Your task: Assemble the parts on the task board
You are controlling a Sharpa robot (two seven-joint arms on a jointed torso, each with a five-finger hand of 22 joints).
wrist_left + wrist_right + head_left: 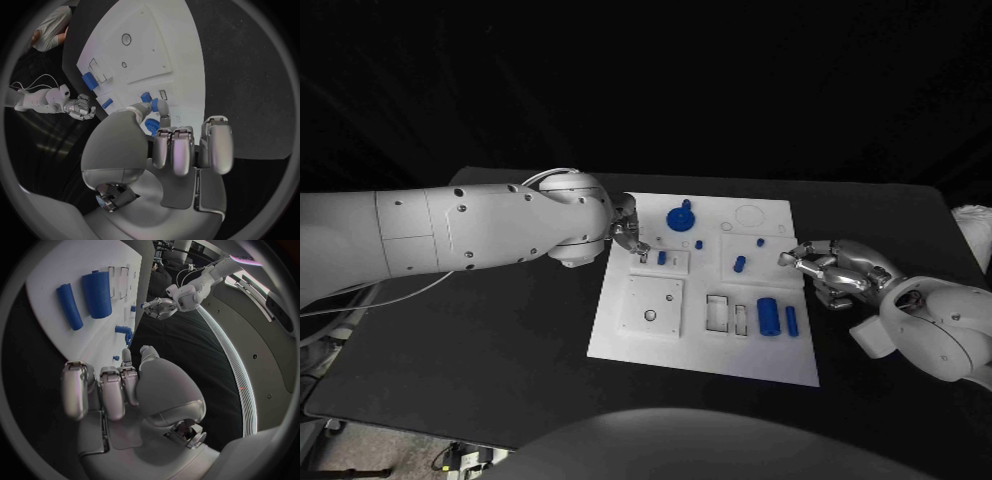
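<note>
The white task board (707, 345) lies mid-table. My left hand (629, 233) is over the board's left edge, above a raised white block (651, 268) that carries a short blue peg (662, 258). In the left wrist view its thumb and one finger pinch a small blue part (154, 104), and the other fingers (181, 150) are curled in. My right hand (831, 270) hovers at the board's right edge, fingers curled, holding nothing. A blue round knob (681, 217) stands near the far edge. A thick blue cylinder (769, 316) and a slim one (792, 320) lie near the right edge.
Several small blue pegs (740, 265) stand across the board's middle. A square white plate with a hole (653, 303) and rectangular slots (718, 313) occupy the near half. A white object (973, 225) sits at the table's right edge. A cable (387, 295) hangs at the left.
</note>
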